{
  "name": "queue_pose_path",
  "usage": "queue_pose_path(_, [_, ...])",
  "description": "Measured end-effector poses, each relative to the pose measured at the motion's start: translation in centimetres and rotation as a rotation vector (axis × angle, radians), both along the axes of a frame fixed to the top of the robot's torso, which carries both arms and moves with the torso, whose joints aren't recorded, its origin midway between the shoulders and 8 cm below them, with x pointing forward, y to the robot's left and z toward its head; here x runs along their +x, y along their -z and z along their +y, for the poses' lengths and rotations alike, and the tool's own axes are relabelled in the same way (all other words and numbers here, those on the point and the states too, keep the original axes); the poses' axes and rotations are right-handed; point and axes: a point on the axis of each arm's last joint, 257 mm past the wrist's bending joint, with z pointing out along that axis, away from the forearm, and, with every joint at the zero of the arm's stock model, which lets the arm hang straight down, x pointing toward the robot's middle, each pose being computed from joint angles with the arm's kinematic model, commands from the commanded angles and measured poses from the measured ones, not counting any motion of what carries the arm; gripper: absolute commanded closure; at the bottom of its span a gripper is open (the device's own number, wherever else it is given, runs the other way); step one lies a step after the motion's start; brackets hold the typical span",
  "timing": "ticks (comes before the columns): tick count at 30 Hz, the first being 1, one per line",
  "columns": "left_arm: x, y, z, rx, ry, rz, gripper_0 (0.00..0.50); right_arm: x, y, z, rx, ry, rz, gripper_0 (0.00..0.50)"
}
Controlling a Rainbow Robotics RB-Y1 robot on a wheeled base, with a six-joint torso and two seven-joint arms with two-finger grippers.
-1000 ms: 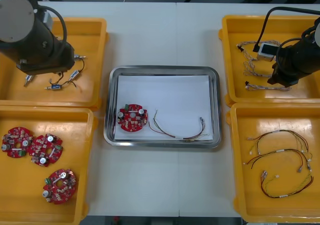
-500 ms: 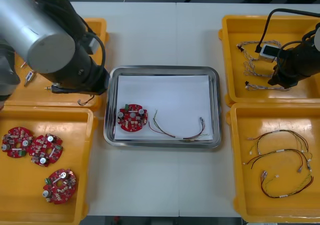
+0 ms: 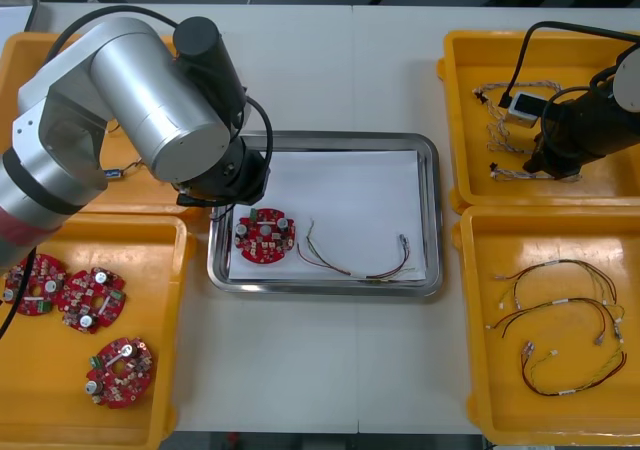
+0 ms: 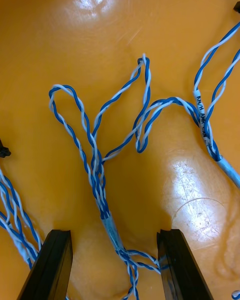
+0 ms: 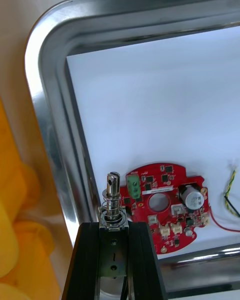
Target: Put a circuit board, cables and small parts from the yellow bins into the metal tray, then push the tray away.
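My left gripper (image 5: pixel 113 228) is shut on a small metal part (image 5: pixel 111 198), a pin with a spring. It hangs over the left end of the metal tray (image 5: pixel 49 105), close beside the red circuit board (image 5: pixel 165 207) lying on the white inside. In the front view the left arm (image 3: pixel 150 100) covers the tray's left rim (image 3: pixel 325 140). A board (image 3: pixel 265 237) and a red and yellow cable (image 3: pixel 355 260) lie in the tray. My right gripper (image 4: pixel 114 262) stands open low in the far right bin, with a twisted blue and white cable (image 4: pixel 107 220) between its fingers.
The near left yellow bin (image 3: pixel 40 410) holds three more red boards (image 3: pixel 90 300). Black and red and yellow cables (image 3: pixel 560 320) lie in the near right bin (image 3: pixel 480 390). The right arm (image 3: pixel 585 130) is over the far right bin (image 3: pixel 470 60).
The left arm has swung from the far left bin to the tray's left end, carrying the small metal part. The right arm has shifted slightly in its bin.
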Motion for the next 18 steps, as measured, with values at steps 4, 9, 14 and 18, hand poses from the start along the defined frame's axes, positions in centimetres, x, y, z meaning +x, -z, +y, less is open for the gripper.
queue_pose_path(4, [1.1, 0.0, -1.3, -0.023, -0.006, -0.005, 0.5, 0.1, 0.0, 0.1, -0.005, -0.009, -0.003, 0.0])
queue_pose_path(9, [2.3, -0.2, -2.3, -0.026, -0.017, -0.01, 0.5, 0.6, -0.2, 0.3, -0.014, -0.018, -0.024, 0.123])
queue_pose_path(14, [3.3, -0.1, -2.4, -0.017, -0.046, -0.005, 0.5, 0.7, -0.2, 0.5, -0.021, -0.024, -0.024, 0.5])
queue_pose_path(18, [4.0, 0.5, -1.7, -0.004, -0.084, 0.01, 0.5, 0.7, -0.2, 0.5, -0.021, -0.024, -0.024, 0.5])
